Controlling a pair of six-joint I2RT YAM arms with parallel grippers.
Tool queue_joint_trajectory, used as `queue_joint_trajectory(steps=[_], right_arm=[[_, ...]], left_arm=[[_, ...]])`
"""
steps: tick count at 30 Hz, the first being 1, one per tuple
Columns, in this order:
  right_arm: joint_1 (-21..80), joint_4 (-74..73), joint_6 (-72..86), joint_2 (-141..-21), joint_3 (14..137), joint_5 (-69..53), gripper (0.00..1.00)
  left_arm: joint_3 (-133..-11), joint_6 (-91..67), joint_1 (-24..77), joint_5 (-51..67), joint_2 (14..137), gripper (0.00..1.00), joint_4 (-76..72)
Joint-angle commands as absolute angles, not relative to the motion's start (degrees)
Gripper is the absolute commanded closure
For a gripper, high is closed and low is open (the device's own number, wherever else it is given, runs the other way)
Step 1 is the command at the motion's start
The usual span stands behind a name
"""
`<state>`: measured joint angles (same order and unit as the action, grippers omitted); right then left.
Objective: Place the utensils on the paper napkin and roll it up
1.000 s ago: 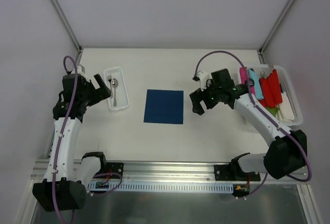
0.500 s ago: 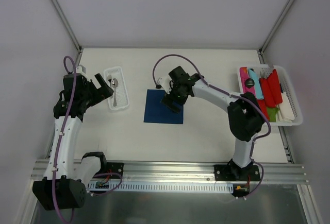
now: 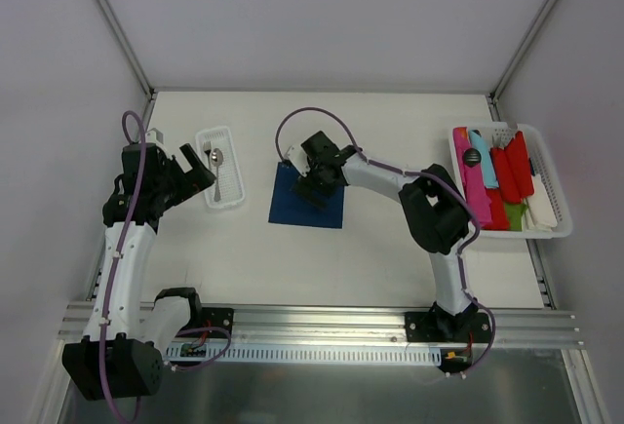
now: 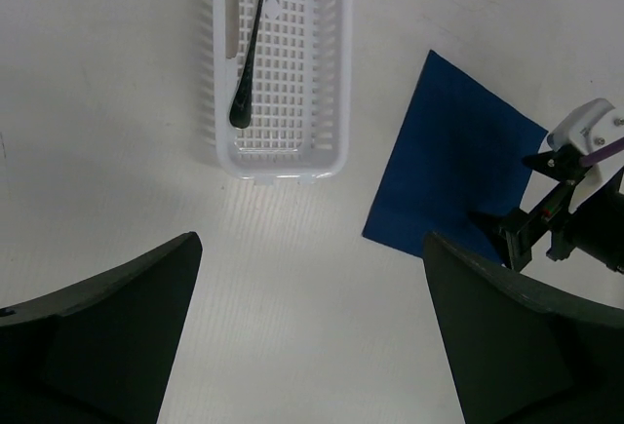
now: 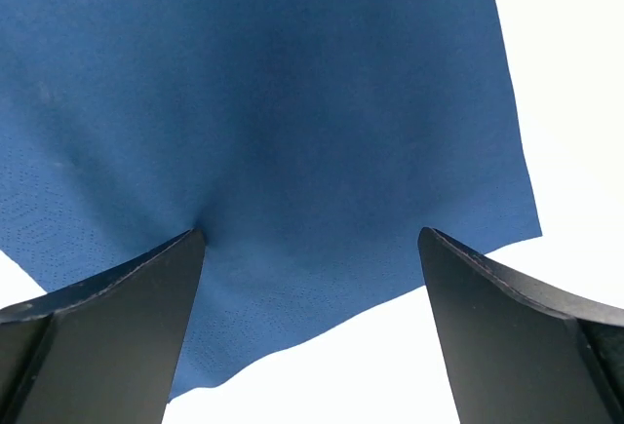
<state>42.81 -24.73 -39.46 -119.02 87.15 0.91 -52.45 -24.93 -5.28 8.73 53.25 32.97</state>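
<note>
At centre frame in the overhead view, the right gripper (image 3: 314,182) hangs low over the upper half of the navy paper napkin (image 3: 308,208). The sheet lies flat and slightly askew on the white table (image 3: 390,249). The jaws stand wide apart and hold nothing.

From the right wrist camera the blue sheet fills most of the frame, with the dark fingers (image 5: 117,317) spread at the lower corners. A faint pucker shows in the paper at the lower-left fingertip; whether that tip presses the sheet cannot be told.

Left of frame overhead, the left gripper (image 3: 190,175) hovers just beside the white tray (image 3: 226,205), jaws fully spread and empty.

The left wrist camera shows the tray's lattice floor. There the silver spoon (image 4: 255,34) lies lengthwise, bowl toward the top edge, beside a second pale piece (image 4: 227,15) that the frame cuts off. The napkin sits apart from the tray, at right.

Only the overhead view takes in the white basket (image 3: 548,166) at far right — red, pink and turquoise folded cloths (image 3: 502,175) lie inside.
</note>
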Motion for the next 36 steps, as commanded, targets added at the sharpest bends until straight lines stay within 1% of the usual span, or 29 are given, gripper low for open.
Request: queue_joint_trajectory(steps=[1, 5, 8, 9, 12, 16, 24, 27, 34, 36], right_arm=[[43.59, -20.56, -31.31, -118.83, 84.3, 5.71, 0.03], [44.12, -23.71, -17.28, -118.13, 82.62, 9.65, 0.03], [44.38, -26.53, -9.69, -117.77, 82.7, 13.08, 0.04], [44.56, -28.63, -4.45, -117.77, 82.71, 13.79, 0.04], [45.26, -32.68, 4.35, -117.51, 82.88, 16.17, 0.06], [46.76, -32.7, 10.96, -112.87, 78.76, 18.11, 0.07], [47.55, -32.52, 17.57, -104.43, 73.92, 16.0, 0.07], [47.55, -32.69, 17.84, -101.97, 74.79, 15.64, 0.04], [47.2, -33.13, 15.39, -99.41, 79.36, 13.89, 0.04], [46.85, -33.22, 14.33, -99.49, 81.11, 10.31, 0.05]], left_arm=[[-52.47, -25.58, -5.1, 7.47, 52.56, 0.01, 32.96], [-52.65, -25.93, -5.1, 6.86, 52.82, 0.01, 32.96], [-52.3, -26.19, -5.1, 7.2, 53.0, 0.01, 32.96], [-52.21, -26.28, -5.1, 7.29, 53.26, 0.01, 32.96], [-52.03, -26.28, -5.1, 7.64, 53.35, 0.01, 32.87], [-51.51, -26.19, -5.1, 7.12, 52.56, 0.01, 32.96], [-50.19, -26.81, -5.1, 6.77, 52.12, 0.01, 32.96], [-50.36, -26.98, -5.01, 6.77, 52.99, 0.01, 32.87], [-53.34, -25.32, -5.1, 6.95, 54.66, 0.01, 32.87], [-54.75, -24.27, -5.1, 6.68, 56.15, 0.01, 32.96]])
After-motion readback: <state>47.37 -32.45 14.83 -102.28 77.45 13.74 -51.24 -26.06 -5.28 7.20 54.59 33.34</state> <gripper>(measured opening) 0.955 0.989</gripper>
